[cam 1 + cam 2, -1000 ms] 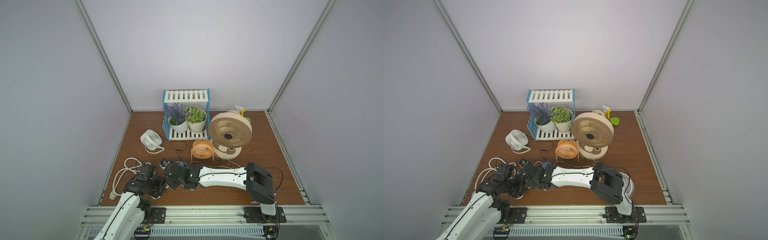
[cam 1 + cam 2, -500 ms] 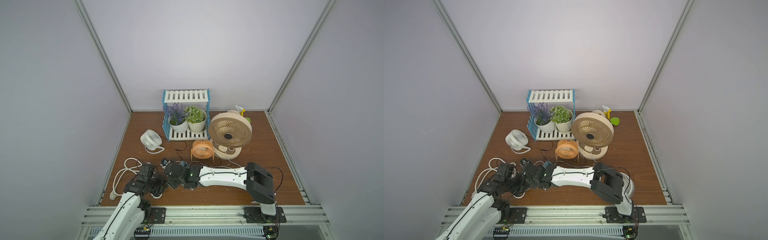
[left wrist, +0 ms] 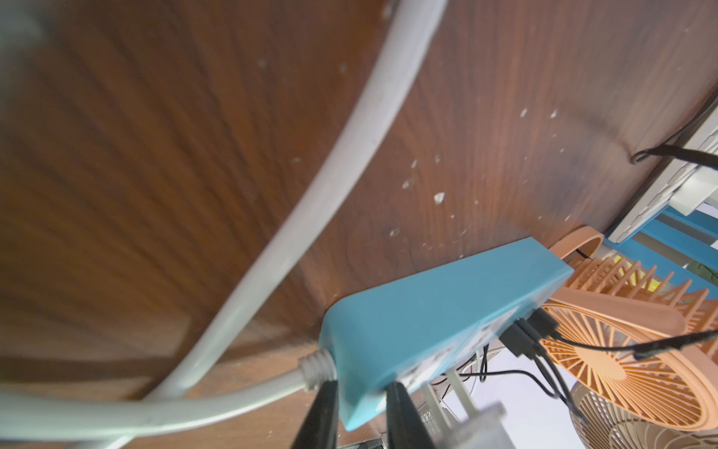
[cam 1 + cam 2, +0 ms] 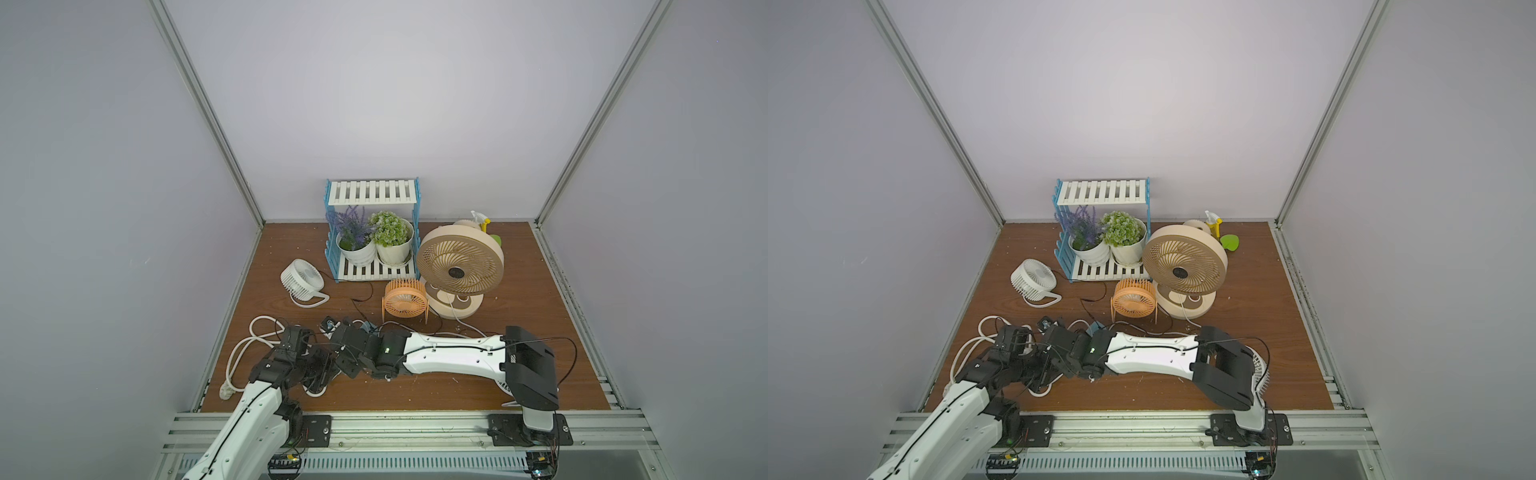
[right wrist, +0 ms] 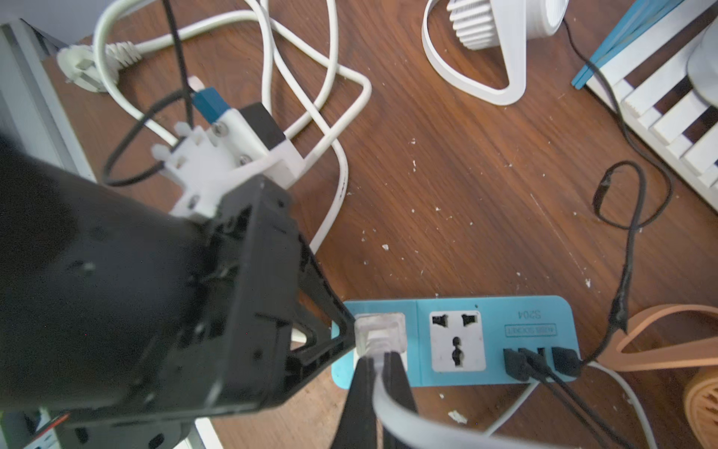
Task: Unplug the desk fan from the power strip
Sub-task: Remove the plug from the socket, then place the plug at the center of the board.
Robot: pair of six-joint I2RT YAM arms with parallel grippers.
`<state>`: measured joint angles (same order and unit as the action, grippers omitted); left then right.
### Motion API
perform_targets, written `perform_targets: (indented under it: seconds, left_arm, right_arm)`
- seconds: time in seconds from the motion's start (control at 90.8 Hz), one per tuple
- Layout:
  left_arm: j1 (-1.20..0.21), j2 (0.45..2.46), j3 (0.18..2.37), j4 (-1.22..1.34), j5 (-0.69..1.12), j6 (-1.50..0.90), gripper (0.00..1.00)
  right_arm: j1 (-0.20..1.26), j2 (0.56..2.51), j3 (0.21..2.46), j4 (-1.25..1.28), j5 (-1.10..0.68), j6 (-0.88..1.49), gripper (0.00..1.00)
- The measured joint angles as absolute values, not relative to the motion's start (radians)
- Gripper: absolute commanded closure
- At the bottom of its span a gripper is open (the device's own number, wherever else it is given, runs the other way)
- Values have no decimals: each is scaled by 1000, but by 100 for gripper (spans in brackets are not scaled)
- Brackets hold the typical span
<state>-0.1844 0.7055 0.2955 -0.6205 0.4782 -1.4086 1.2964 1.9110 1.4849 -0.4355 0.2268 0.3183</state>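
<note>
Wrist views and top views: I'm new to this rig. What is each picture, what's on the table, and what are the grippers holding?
The machine is a white left arm and right arm, each ending in a black pincer gripper, over a wooden table. Both top views look down from one camera head; each wrist view comes from a camera on that arm. On the table: a teal power strip with a looping thick white cord, a white fan, an orange fan, a beige fan and a rack of potted plants. The left gripper is clamped on the strip's cord end. The right gripper pinches the clear plug in the end socket, where its flat cord leaves.
</note>
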Motion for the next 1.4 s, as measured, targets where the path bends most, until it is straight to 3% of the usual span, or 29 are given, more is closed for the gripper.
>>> perform_targets:
  seconds: [0.506,0.914,1.398]
  left_arm:
    - [-184,727,306,-627,478,-1404,70]
    - [-185,677,306,-663,441,-1390,64]
    - [-185,671,306,-669,434,-1378,63]
  right_arm:
    - [1299,1887,1487,-436,247,301,100]
    - [1303,1596,1206,-408,205,301,100]
    - [1303,1501,1065,-642,173,349,100]
